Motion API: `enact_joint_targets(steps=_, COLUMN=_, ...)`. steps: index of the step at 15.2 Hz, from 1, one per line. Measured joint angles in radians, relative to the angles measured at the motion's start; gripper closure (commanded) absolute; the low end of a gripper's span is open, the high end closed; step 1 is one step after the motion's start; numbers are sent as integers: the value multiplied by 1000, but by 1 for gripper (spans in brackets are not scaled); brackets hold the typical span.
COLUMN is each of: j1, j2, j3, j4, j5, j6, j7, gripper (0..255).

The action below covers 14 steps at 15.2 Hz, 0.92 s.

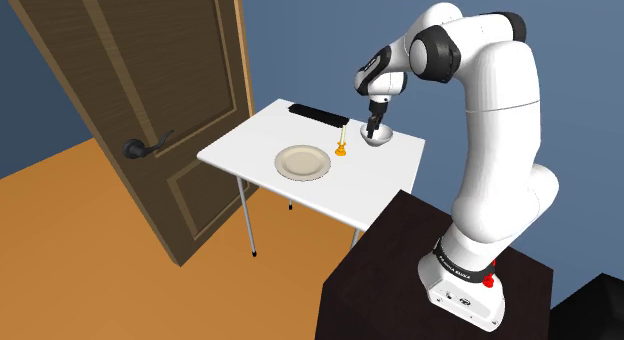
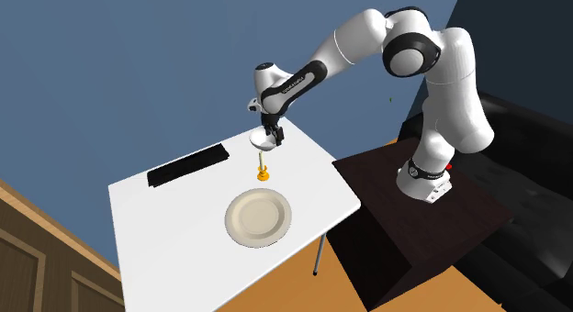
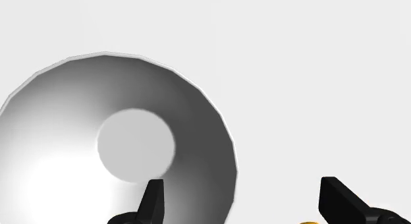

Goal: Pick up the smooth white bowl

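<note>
bowl (image 3: 118,143): white, upright on the table (image 3: 316,71), hollow facing the gripper (image 3: 241,183). Most of it lies off to the inner finger's side, not centred in the gap.
fingers (image 3: 153,201): spread, pinching nothing. One is over the bowl's inside, the other outside its wall over bare table.
rim: its nearest stretch passes between the two fingers, nearer the inner one and touching neither.
next move: likely straight down until the wall sits between the pads, then squeeze.
orange thing (image 3: 306,222): just beside the outer finger, apart from the bowl.
</note>
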Motion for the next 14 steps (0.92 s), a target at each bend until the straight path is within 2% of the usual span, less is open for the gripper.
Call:
enact_joint_targets(steps=3, j1=-5, j2=19, j3=6, j4=-4, j5=10, j6=22, j7=-7, gripper=0)
enact_joint_targets(steps=4, j1=-5, j2=21, j3=7, j4=-5, j5=10, j6=24, j7=-7, gripper=255)
enact_joint_targets(steps=14, j1=-5, j2=21, j3=8, j4=-5, j5=12, j6=26, j7=-8, gripper=255)
